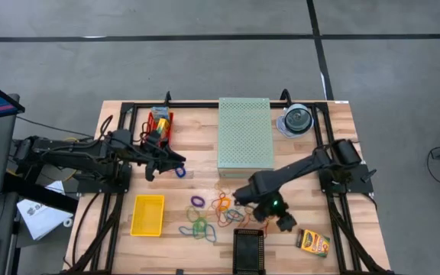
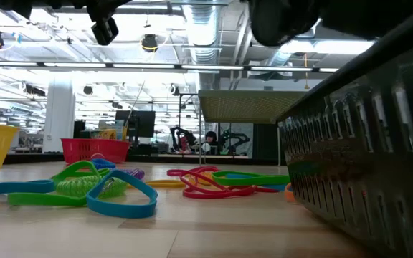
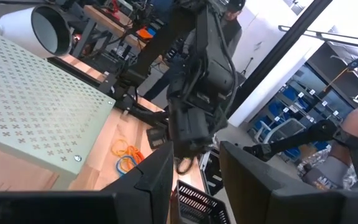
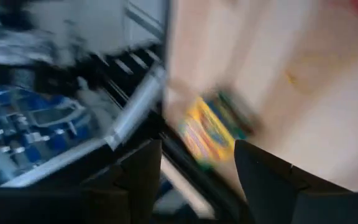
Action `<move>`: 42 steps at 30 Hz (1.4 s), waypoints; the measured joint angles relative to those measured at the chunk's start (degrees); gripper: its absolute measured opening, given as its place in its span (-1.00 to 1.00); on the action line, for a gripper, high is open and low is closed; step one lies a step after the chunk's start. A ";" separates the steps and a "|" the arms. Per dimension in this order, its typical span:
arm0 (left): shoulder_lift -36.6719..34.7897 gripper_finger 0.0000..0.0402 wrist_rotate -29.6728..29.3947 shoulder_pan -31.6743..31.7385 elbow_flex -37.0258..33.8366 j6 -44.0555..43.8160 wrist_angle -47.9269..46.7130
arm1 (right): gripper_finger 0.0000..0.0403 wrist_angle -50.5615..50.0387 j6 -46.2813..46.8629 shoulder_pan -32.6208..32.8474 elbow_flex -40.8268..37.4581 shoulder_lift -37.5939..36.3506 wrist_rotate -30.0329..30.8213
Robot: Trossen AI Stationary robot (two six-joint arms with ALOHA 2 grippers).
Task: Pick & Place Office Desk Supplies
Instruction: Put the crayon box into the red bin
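Note:
Rubber-band loops lie flat on the table: purple, orange, red, and green and blue; the low view shows them too. A blue loop lies right by my left gripper, which is open over the table's middle-left and holds nothing. A yellow-and-green crayon box lies flat near the table's near-right corner. My right gripper hovers just left of it, open and empty, and the box shows blurred past its fingers.
A pale green perforated box stands at the far middle, with a whitish round canister to its right. A red basket sits at the far left. A yellow basket and a black mesh basket stand near the near edge.

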 joint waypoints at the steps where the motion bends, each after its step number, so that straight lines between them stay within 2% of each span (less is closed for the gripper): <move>1: 0.02 -0.38 -0.13 -0.15 0.00 0.02 -0.04 | -0.02 0.78 -1.25 0.73 -0.45 -0.06 0.62; 4: 0.00 -0.38 -0.69 -0.73 -0.01 0.04 0.02 | -0.05 0.79 -8.57 3.09 -2.34 -0.09 7.30; 6: 0.02 -0.38 -0.73 -1.14 -0.02 -0.06 0.19 | -0.07 0.33 -9.81 4.37 -3.41 -0.09 12.25; 8: 0.02 -0.38 -0.76 -1.64 -0.02 -0.19 0.47 | -0.08 0.24 -11.03 5.29 -4.43 -0.09 13.68; 14: 0.02 -0.38 -1.64 -2.01 -0.04 -1.63 1.44 | -0.12 1.19 -15.78 7.22 -6.35 -0.11 13.14; 21: 0.02 -0.38 -6.96 -1.99 -0.04 -2.14 4.96 | -0.19 10.30 -13.25 7.57 -6.59 -0.13 10.79; 25: 0.01 -0.38 -8.39 -1.99 -0.04 -4.33 5.22 | -0.25 14.02 -12.09 7.53 -7.11 -0.18 11.52; 28: 0.02 -0.39 -8.83 -1.99 0.03 -5.28 5.16 | -0.30 13.99 -12.02 7.42 -9.60 -0.18 11.65; 35: 0.02 -0.39 -10.11 -1.99 2.54 -4.94 5.08 | -0.39 15.23 -11.91 8.42 -20.62 -0.15 11.43; 42: 0.04 -0.39 -11.44 -1.96 5.12 -3.42 2.01 | -0.40 17.03 -11.83 8.34 -23.31 -0.22 9.06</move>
